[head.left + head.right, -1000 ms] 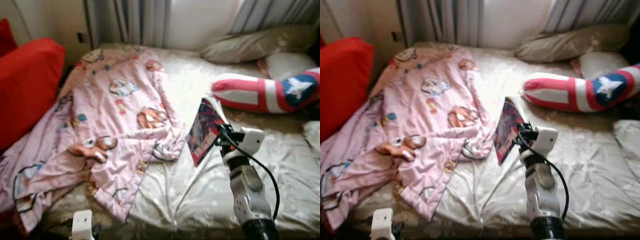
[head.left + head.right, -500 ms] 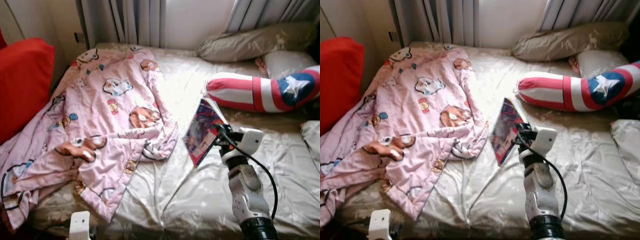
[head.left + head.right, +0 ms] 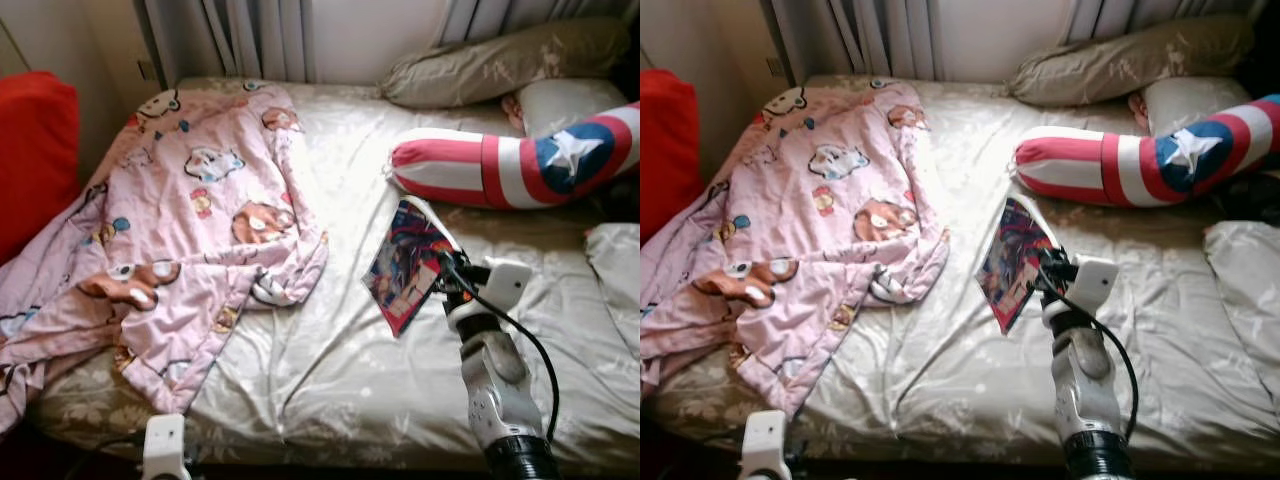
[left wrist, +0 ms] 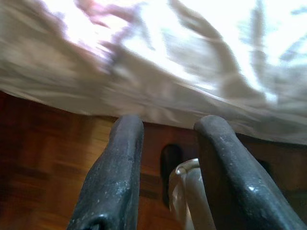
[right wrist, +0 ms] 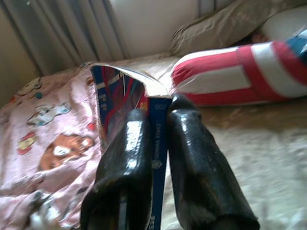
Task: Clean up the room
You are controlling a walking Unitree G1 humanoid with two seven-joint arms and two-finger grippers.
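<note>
- A bed (image 3: 330, 360) with a shiny beige sheet is stretching across the scene, with grey curtains (image 3: 250, 35) hanging behind it.
- A pink blanket (image 3: 170, 220) printed with cartoon animals is lying crumpled over the robot's-left half of the bed, one corner drooping over the near edge.
- A long cushion (image 3: 500, 165) in red and white stripes, with a white star on a blue disc, is lying across the far right of the bed, just beyond the book; a beige pillow (image 3: 490, 70) is resting behind it against the curtains.
- A red cushion (image 3: 35, 150) is sitting at the far left, beside the bed.
- The right gripper (image 3: 440, 268) is reaching out over the middle of the bed, its two black fingers (image 5: 192, 163) pressed together on a book (image 3: 405, 265) with a blue, red and white cover; it is holding the book tilted above the sheet, near the blanket's edge. In the right wrist view small white print is running down the book's blue edge, too small to read.
- The left gripper (image 4: 165, 163) is hanging low by the bed's near edge over a wooden floor (image 4: 43, 163), its fingers standing apart with nothing between them.
- Compared with a second ago, the whole scene is sitting further left and higher in view, so the camera is shifting; the book is staying clamped in the right gripper at much the same tilt.
</note>
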